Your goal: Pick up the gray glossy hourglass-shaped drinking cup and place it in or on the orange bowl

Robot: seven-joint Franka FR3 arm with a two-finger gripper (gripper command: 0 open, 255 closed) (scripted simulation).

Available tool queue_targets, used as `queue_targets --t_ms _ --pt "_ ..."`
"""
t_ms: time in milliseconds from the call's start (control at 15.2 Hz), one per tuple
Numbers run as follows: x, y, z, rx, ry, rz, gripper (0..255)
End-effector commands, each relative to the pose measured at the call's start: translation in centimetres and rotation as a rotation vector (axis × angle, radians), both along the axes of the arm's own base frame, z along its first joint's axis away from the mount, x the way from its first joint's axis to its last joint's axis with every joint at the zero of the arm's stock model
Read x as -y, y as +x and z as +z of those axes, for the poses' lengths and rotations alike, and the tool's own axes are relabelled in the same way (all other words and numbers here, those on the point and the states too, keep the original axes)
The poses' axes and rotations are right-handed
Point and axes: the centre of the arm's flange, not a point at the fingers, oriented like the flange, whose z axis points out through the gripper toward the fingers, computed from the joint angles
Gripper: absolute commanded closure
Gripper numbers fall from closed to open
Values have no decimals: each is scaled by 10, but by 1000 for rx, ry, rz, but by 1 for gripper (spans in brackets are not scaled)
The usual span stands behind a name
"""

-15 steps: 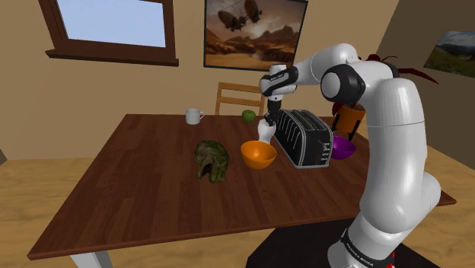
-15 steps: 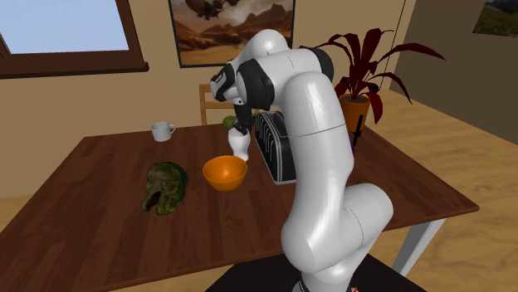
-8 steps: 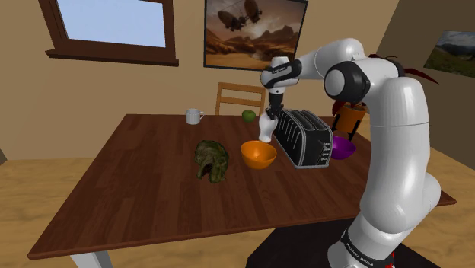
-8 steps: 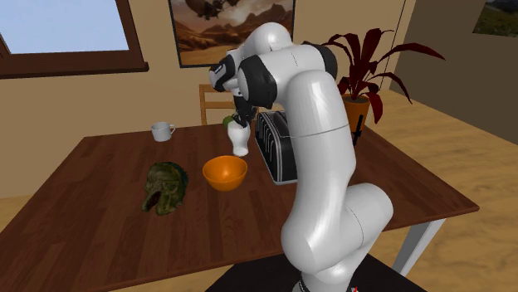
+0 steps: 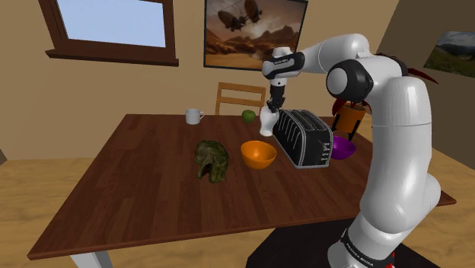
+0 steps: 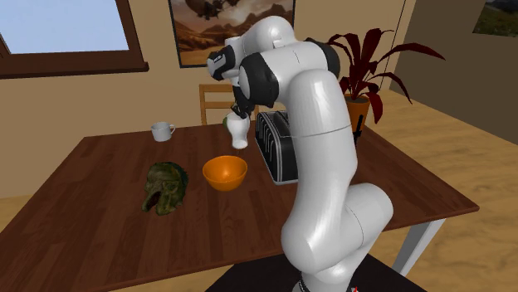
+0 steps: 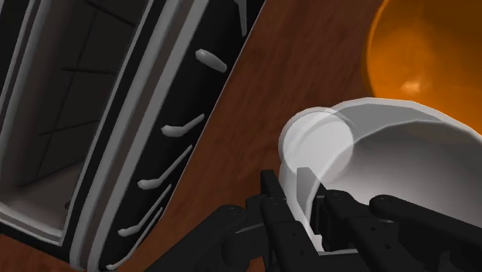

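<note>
Cup [image 5: 266, 126], pale grey, hangs below the pincer [image 5: 269, 111], which clamps its rim, near the orange bowl [image 5: 258, 154].

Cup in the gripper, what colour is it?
Cup looks pale grey-white, best in the wrist view.

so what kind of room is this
Probably a dining room or eat-in kitchen in a house: a wooden table carrying a black toaster and a white mug, a wooden chair behind it, and a window and framed picture on the wall.
</note>
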Motion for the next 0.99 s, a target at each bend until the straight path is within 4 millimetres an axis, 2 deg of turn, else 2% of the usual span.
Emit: queue_targets --t_ms 0,594,924 --pt "1 -1 11 0 0 0 255" --pt "1 -1 55 0 0 0 255" --pt "-56 -30 73 0 0 0 255"
